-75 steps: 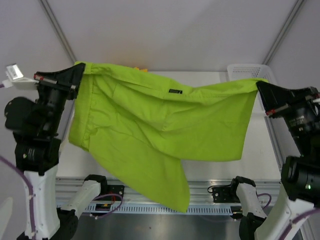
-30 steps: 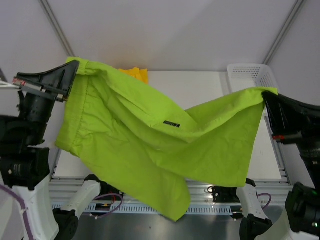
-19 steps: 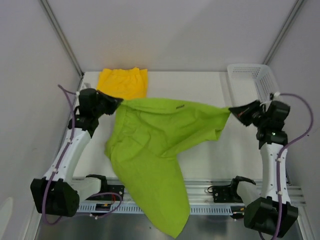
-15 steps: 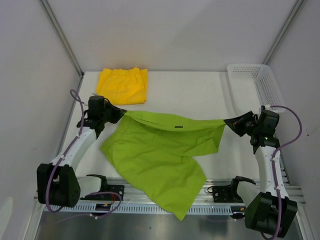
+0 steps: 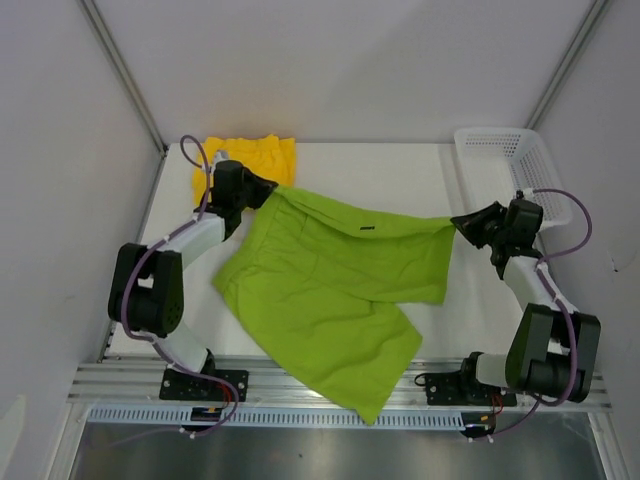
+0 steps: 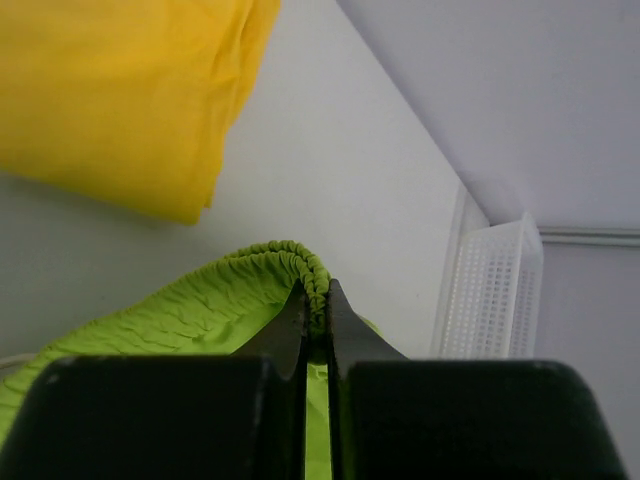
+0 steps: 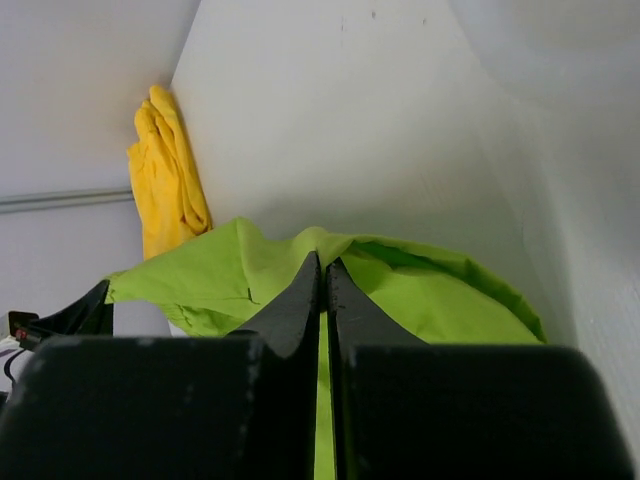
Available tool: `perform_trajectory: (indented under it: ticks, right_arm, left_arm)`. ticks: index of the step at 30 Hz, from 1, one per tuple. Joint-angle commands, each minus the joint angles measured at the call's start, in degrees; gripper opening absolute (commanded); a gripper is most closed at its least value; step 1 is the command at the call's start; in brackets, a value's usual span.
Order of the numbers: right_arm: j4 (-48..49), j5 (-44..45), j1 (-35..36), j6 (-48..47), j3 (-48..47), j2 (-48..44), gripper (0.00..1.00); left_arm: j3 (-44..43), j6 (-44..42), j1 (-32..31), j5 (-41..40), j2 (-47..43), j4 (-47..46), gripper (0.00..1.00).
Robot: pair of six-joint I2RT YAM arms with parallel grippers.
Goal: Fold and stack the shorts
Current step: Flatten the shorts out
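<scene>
Across the middle of the tabletop (image 5: 400,175) the lime green shorts (image 5: 330,290) lie spread out, mostly flat. One leg runs toward the near edge, and its tip hangs over the metal rail (image 5: 300,388) there. A small dark logo (image 5: 366,231) shows near the far edge of the cloth.

The left fingers (image 5: 258,189) are pressed together on the gathered waistband (image 6: 305,268) at the far-left corner of the shorts, low over the tabletop. The right fingers (image 5: 472,223) pinch the opposite corner of the fabric (image 7: 318,243), with the cloth drawn between the two arms.

The yellow shorts (image 5: 245,160) lie folded in the far-left corner of the tabletop, near the held waistband, with a strip of bare surface between them in the left wrist view. A white mesh basket (image 5: 505,145) stands at the far right.
</scene>
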State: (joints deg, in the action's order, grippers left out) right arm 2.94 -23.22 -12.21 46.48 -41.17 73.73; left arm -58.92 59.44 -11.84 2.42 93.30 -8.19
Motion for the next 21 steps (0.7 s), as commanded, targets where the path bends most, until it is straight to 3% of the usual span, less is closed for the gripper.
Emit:
perform_trajectory:
  ticks: [1, 9, 10, 11, 12, 13, 14, 15, 17, 21]
  right_arm:
    - [7.87, 2.65, 0.25, -0.6, -5.84, 5.86, 0.0]
    - [12.88, 7.04, -0.8, 3.27, -14.89, 21.77, 0.0]
    - [13.23, 8.7, -0.89, 4.05, -15.78, 23.37, 0.01]
    - [13.67, 9.16, -1.06, 4.15, -17.44, 25.91, 0.1]
    - [13.93, 9.25, -1.15, 4.23, -18.33, 26.89, 0.24]
    - [13.76, 9.77, -1.33, 4.32, -18.94, 27.51, 0.65]
    - [14.02, 9.78, -1.33, 3.97, -19.3, 27.78, 0.76]
    - [13.33, 9.95, -1.24, 3.36, -19.82, 27.08, 0.87]
    - [12.09, 12.32, -0.45, 1.09, -20.0, 25.33, 0.93]
    - [9.29, 14.61, 1.65, -2.09, -19.92, 20.32, 0.95]
  left_arm:
    - [-6.11, -1.44, -0.29, -2.15, 5.39, -7.37, 0.0]
    - [-19.89, 2.08, -0.21, 0.12, 20.51, -9.56, 0.0]
    - [-21.23, 2.26, -0.21, 1.0, 23.83, -9.48, 0.05]
    - [-22.37, 2.17, -0.12, 3.01, 25.25, -9.31, 0.25]
    - [-25.34, 1.65, -0.12, 3.99, 26.49, -9.22, 0.35]
    - [-28.16, 0.34, -0.12, 4.52, 27.54, -8.61, 0.49]
    - [-30.45, -0.37, -0.12, 4.79, 28.51, -6.6, 0.75]
    - [-31.25, -1.07, -0.12, 5.23, 28.43, -5.8, 0.83]
    - [-32.75, -4.06, -0.12, 4.45, 26.69, -3.17, 0.99]
    - [-34.16, -10.03, 0.49, 0.76, 21.68, 2.9, 0.99]
